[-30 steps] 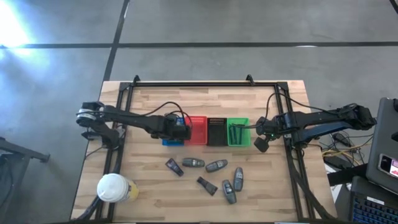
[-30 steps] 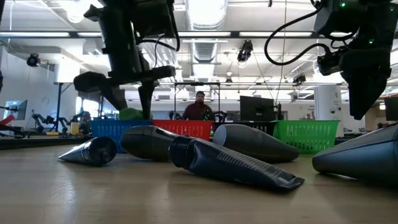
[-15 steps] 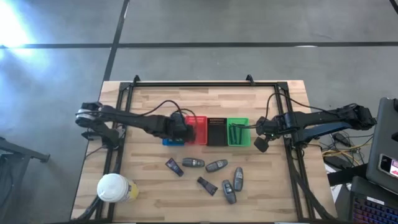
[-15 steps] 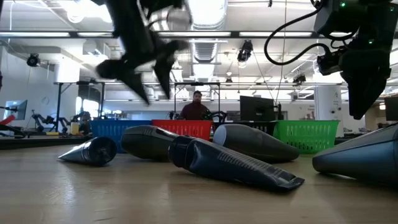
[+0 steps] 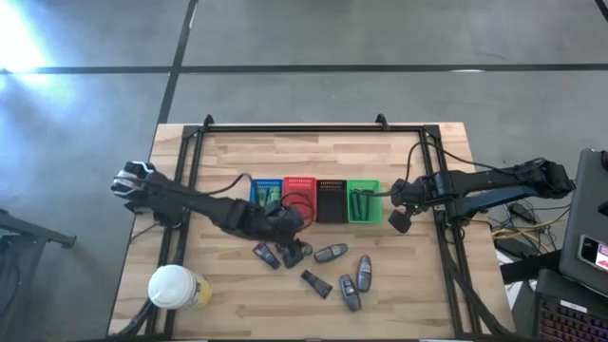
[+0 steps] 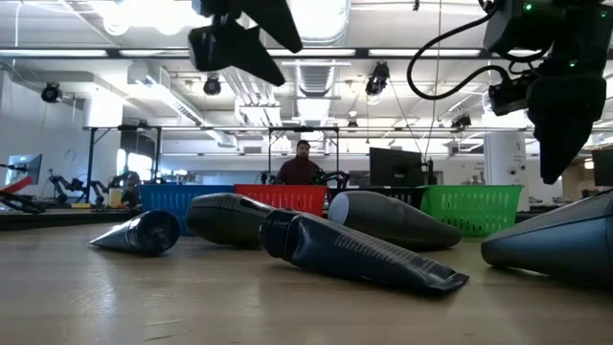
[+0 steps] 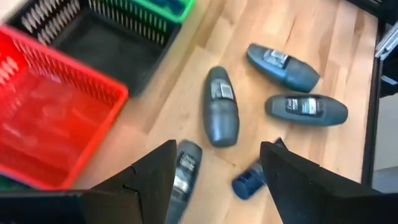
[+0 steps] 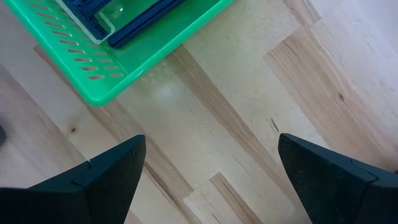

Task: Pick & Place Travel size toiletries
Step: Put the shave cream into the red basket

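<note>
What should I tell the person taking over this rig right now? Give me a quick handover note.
Left tool: open, empty, hovering over the loose grey tubes in front of the baskets.
Right tool: open, empty, waiting beside the green basket.
Done: dark sticks lie in the green basket; something green shows in the blue basket.
Left: six items on the table, grey tubes and dark packets.

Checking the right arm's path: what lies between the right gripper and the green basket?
Only bare wooden tabletop. The right wrist view shows the open right gripper over planks, the green basket just beyond.
</note>
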`<action>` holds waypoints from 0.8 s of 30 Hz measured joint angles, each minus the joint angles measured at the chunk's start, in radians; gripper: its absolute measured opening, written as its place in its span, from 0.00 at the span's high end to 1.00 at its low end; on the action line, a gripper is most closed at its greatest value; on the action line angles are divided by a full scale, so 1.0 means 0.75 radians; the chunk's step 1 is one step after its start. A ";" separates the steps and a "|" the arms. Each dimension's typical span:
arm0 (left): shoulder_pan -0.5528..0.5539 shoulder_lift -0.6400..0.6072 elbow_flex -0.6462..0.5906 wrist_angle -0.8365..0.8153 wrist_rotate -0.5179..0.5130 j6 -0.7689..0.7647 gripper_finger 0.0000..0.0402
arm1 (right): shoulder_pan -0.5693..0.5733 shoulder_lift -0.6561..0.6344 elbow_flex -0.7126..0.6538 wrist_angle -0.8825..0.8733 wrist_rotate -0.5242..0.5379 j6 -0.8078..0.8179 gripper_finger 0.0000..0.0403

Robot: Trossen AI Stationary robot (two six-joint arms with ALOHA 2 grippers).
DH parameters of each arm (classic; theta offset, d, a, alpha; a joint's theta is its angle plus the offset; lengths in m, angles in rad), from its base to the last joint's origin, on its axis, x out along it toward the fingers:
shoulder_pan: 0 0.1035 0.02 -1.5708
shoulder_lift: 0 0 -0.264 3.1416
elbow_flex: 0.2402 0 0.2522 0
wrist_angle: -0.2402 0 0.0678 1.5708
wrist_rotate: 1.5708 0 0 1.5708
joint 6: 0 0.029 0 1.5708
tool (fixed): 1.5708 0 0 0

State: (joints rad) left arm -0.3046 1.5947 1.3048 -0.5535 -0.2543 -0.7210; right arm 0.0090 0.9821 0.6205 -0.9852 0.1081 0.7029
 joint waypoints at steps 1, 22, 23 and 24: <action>-0.005 0.002 -0.001 -0.015 0.001 -0.033 0.41 | 0.000 0.000 0.000 0.000 0.000 0.001 0.10; -0.076 0.005 -0.036 -0.524 0.168 0.353 0.41 | 0.112 0.002 0.000 0.070 -0.152 0.494 0.10; -0.077 0.005 -0.053 -0.521 0.184 0.393 0.41 | 0.123 0.002 0.000 0.081 -0.157 0.531 0.10; -0.079 0.005 -0.074 -0.515 0.199 0.434 0.41 | 0.137 0.002 0.000 0.090 -0.164 0.576 0.10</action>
State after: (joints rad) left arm -0.3635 1.5982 1.2491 -0.9399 -0.1047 -0.3952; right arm 0.1119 0.9833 0.6205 -0.9176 -0.0150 1.1351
